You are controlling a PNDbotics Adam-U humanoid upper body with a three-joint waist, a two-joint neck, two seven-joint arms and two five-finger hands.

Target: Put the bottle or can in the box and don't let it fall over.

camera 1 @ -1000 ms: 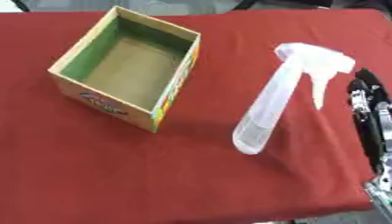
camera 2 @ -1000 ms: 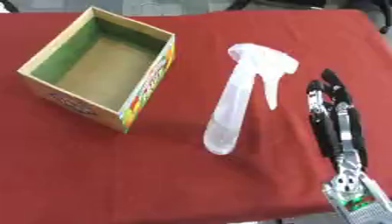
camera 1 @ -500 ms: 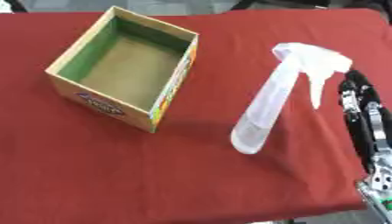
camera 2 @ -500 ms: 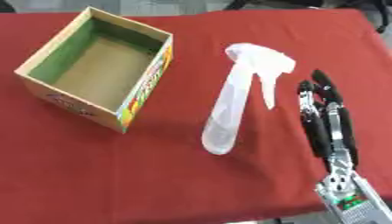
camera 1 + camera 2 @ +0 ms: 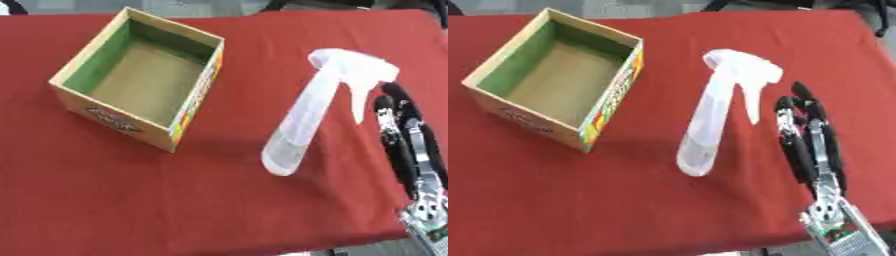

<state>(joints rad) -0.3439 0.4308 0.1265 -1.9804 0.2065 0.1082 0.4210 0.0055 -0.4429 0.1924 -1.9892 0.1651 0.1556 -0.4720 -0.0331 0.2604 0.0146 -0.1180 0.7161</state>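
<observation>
One spray bottle (image 5: 719, 110) stands upright on the red-covered bench (image 5: 623, 200), its white trigger head on top and its clear, rounded base down on the cloth. One cardboard box (image 5: 140, 85) sits well apart to the bottle's left, standing open-topped and turned at an angle to the bench edges; its inner walls are green on the far and left sides, its floor is plain brown, and a colourful printed strip runs along the outer face nearest the bottle. Nothing shows inside the box. One robot hand is in view, the right hand (image 5: 808, 142), coming in from the lower right corner with its black fingers (image 5: 802, 97) stretched out straight and held close together, pointing toward the far edge. It lies just beside the bottle on the bottle's right, the fingertips level with the trigger head, and a narrow strip of red cloth shows between hand and bottle, so the two appear apart. The silver wrist section shows at the bottom right. The left hand shows in neither view.
</observation>
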